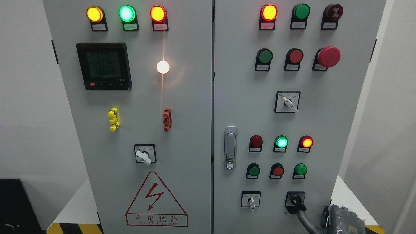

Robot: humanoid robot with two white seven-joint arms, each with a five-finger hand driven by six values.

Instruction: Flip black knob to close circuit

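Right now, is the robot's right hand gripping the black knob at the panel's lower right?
No. The right hand sits low beside the black knob, apart from it.

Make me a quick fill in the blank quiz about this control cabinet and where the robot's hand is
1. The right hand shows at the picture's lower ____ corner.
2. The black knob sits in the ____ row of the right door's controls.
3. The warning triangle bears a red ____ bolt.
4. The big mushroom button is coloured ____.

Missing words: right; bottom; lightning; red
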